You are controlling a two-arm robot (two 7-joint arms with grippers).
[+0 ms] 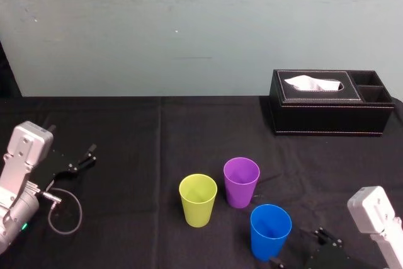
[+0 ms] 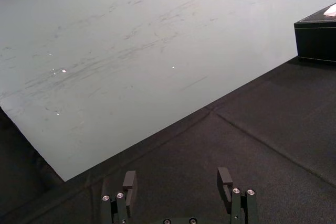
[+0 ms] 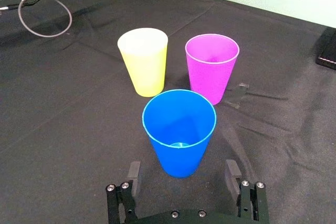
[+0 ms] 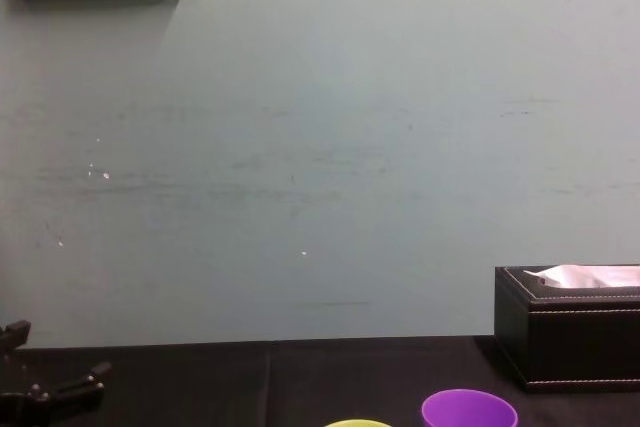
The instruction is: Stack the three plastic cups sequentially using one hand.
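The 3 plastic cups stand upright and apart on the black-clothed desk (image 1: 126,130) toward its front edge: the yellow-green cup (image 1: 198,200) and purple cup (image 1: 241,181) side by side, the blue cup (image 1: 271,231) nearest the front. The right end effector (image 3: 182,169) sits low by the front right corner, released, its jaws spread just short of the blue cup, gripping nothing. The left end effector (image 2: 177,179) rests near the left edge, also released. A black tissue box (image 1: 327,113) sits at the far right corner
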